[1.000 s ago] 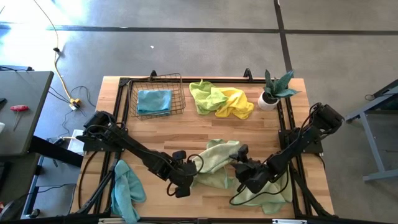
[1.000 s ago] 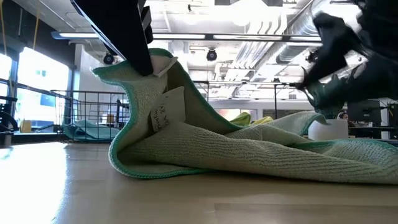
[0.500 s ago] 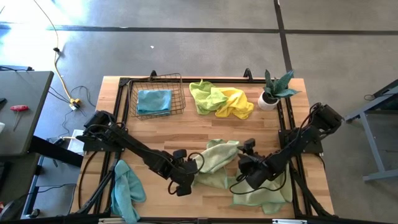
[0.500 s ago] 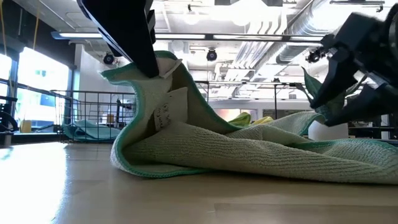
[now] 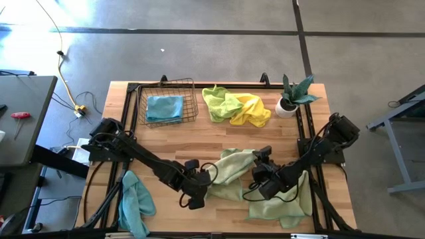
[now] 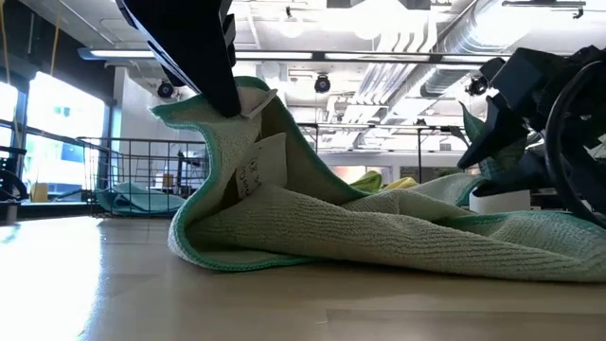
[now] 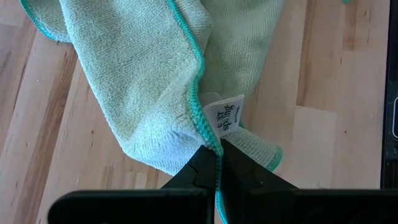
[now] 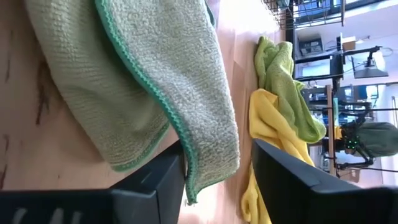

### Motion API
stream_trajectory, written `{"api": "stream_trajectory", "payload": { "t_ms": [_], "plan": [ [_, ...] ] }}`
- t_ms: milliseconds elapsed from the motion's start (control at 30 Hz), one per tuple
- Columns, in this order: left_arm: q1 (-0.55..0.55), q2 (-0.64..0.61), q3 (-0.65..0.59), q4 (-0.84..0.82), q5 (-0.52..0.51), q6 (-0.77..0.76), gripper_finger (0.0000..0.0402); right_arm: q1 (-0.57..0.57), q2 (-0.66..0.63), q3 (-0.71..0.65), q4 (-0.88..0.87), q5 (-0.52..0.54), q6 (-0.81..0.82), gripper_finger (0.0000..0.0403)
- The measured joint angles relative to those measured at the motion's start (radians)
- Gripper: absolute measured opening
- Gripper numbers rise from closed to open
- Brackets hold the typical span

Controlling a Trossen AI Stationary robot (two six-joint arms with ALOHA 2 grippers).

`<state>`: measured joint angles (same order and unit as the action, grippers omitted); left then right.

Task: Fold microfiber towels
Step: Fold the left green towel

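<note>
A pale sage green towel [image 5: 229,171] with teal stitching lies crumpled on the table's near middle. It also shows in the low view [image 6: 379,227]. My left gripper [image 5: 202,187] is shut on the towel's left edge, and this shows in its wrist view [image 7: 216,158]. My right gripper [image 5: 261,166] is open over the towel's right part. In the right wrist view, a hanging flap of the towel [image 8: 199,112] reaches down between its two fingers [image 8: 155,183]. A second sage towel [image 5: 282,204] lies under the right arm. My left gripper pinches the towel's teal-stitched edge [image 7: 210,142] between its two fingers, right beside the white label [image 7: 225,116]. The fingers come from above, slanting [image 6: 222,90]. That edge stands raised off the table and the rest of the towel lies on the wood. My right gripper has the flap's stitched edge [image 8: 185,155] close to one finger; I cannot tell whether it touches.
A wire basket [image 5: 167,103] at the far left holds a light blue towel. Lime green and yellow towels [image 5: 237,107] lie heaped at the far middle, beside a potted plant [image 5: 292,98]. A teal towel [image 5: 135,199] hangs over the near left edge.
My right gripper has moved a little toward the table's far edge and turned over the towel's right part, and more of the second sage towel now shows beneath the arm. My left gripper has kept its hold on the raised edge.
</note>
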<state>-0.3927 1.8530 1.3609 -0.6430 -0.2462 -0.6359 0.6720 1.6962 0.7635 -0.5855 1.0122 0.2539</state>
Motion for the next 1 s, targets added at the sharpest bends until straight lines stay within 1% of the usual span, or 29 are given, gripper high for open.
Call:
{"api": "stream_trajectory", "payload": {
  "t_ms": [67, 133, 200, 300, 333, 500, 567, 667, 800, 900, 1000],
  "plan": [
    [0.000, 0.000, 0.000, 0.000, 0.000, 0.000, 0.0000, 0.000, 0.000, 0.000, 0.001, -0.007, 0.000, 0.0154],
    [0.000, 0.000, 0.000, 0.000, 0.000, -0.007, 0.0000, 0.000, 0.000, 0.000, 0.001, -0.017, 0.009, 0.0126],
    [0.000, 0.000, 0.000, 0.000, 0.000, -0.007, 0.0000, 0.000, 0.000, 0.000, 0.001, -0.024, 0.024, 0.0090],
    [0.000, 0.000, 0.000, 0.000, 0.000, -0.007, 0.0000, 0.000, 0.000, 0.000, 0.001, -0.055, 0.035, 0.0024],
    [0.000, 0.000, 0.000, -0.001, 0.001, -0.007, 0.0000, 0.000, 0.000, 0.000, 0.001, -0.068, 0.033, 0.0012],
    [0.000, -0.008, 0.001, -0.035, 0.073, -0.020, 0.0000, 0.001, -0.002, 0.019, -0.028, -0.087, 0.060, 0.0014],
    [0.000, -0.015, 0.001, -0.063, 0.107, -0.027, 0.0000, 0.001, -0.005, 0.056, -0.071, -0.106, 0.060, 0.0004],
    [-0.001, -0.039, 0.012, -0.131, 0.134, -0.049, 0.0000, 0.001, -0.010, 0.124, -0.140, -0.132, 0.060, 0.0005],
    [-0.001, -0.062, 0.084, -0.319, 0.109, -0.076, 0.0000, 0.000, -0.020, 0.236, -0.255, -0.152, 0.071, 0.0002],
    [-0.001, -0.073, 0.153, -0.470, 0.075, -0.080, 0.0000, -0.001, -0.023, 0.321, -0.373, -0.153, 0.122, 0.0001],
    [0.000, -0.072, 0.209, -0.569, 0.038, -0.086, 0.0000, -0.001, -0.023, 0.390, -0.494, -0.152, 0.191, 0.0001]
  ]
}}
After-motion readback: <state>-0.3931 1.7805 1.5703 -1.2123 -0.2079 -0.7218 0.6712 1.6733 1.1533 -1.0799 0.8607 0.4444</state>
